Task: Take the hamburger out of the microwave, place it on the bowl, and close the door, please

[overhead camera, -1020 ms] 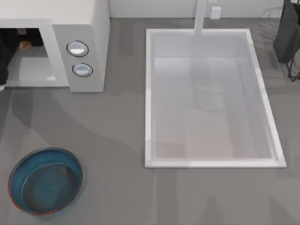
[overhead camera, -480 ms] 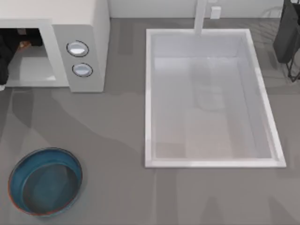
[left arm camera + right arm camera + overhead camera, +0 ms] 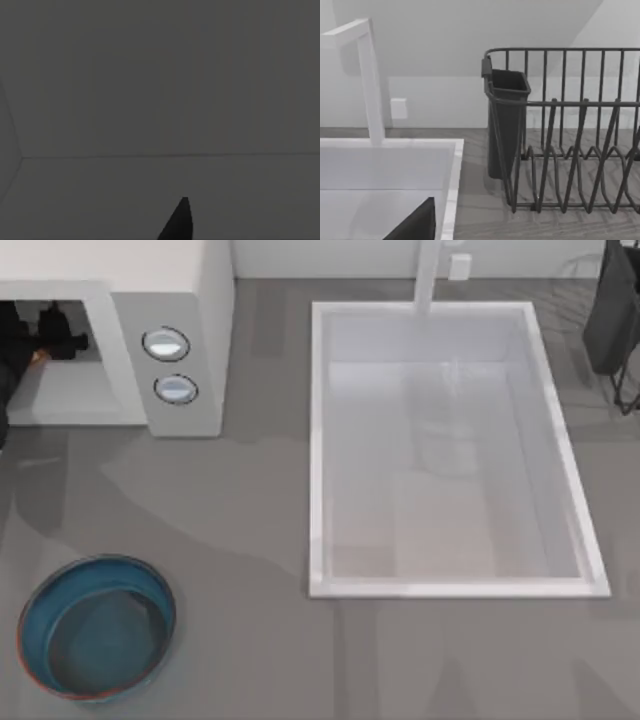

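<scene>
While the large boxy white microwave [image 3: 170, 300] stands at the far left corner of the grey bench [image 3: 240, 540], its grey cavity faces the near edge, and the black left gripper [image 3: 62, 335] is inside that cavity. A small orange patch at the gripper, probably the hamburger [image 3: 38, 357], sits in the cavity against the black fingers; whether the jaws are clenched on it or released cannot be determined. The left wrist view is dark. The round shallow dark teal-blue bowl [image 3: 97, 627] with a thin reddish-brown rim rests near the near left corner of the bench, well apart from the microwave. A white rectangular sink basin [image 3: 320, 440] occupies the right half of the bench. The right arm is out of the top view, its wrist camera facing a dark wire dish rack at the far right corner.
</scene>
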Robot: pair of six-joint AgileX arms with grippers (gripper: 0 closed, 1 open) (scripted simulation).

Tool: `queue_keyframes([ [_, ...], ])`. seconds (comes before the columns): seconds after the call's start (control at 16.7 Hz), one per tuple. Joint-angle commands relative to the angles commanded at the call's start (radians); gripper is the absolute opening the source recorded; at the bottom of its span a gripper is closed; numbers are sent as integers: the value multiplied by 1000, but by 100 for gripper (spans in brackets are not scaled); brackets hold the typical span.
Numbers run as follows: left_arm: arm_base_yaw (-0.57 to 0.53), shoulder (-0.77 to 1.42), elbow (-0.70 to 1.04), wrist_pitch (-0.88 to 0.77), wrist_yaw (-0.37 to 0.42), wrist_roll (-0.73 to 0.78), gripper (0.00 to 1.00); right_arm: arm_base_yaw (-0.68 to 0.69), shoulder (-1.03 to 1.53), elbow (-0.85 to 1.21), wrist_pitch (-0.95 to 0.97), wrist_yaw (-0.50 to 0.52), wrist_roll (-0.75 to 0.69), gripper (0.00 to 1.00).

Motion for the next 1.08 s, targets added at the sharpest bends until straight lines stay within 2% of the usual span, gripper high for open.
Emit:
queue_keyframes([
  [0.42,49,-192,-529,304,46,12,0,0,0,0,0,0,0,100],
  [0.6,67,-259,-700,414,63,16,0,0,0,0,0,0,0,100],
  [0.78,77,-297,-779,472,72,19,0,0,0,0,0,0,0,100],
  [1.08,71,-297,-779,473,70,20,0,0,0,0,0,0,0,100],
])
